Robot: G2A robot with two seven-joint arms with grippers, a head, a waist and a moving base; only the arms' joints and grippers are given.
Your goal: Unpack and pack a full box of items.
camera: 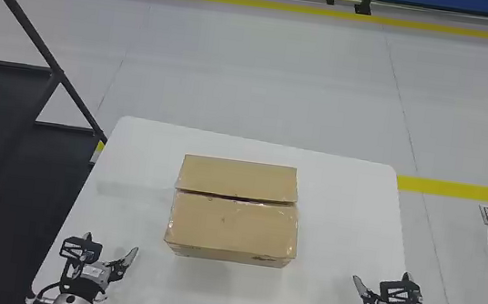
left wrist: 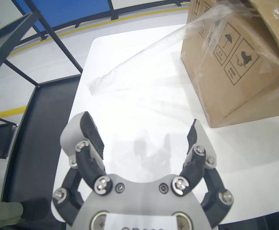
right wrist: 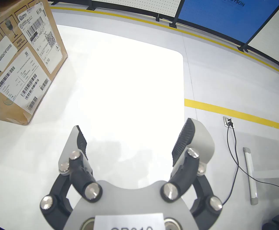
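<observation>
White table (camera: 348, 201) bearing cardboard box (camera: 233, 229) | grey floor (camera: 263, 72), yellow line (camera: 459, 189) | left claw (left wrist: 140, 119), right claw (right wrist: 133, 125) spread.

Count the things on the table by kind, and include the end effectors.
cardboard box: 1
clear plastic strip: 1
end effectors: 2 (left end effector, right end effector, both open)
Total: 4

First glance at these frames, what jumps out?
The brown cardboard box in the middle of the white table draws the eye first. A loose strip of clear tape trails from its side onto the tabletop. The left tool and right tool hang open and empty at the table's near edge, apart from the box.
</observation>
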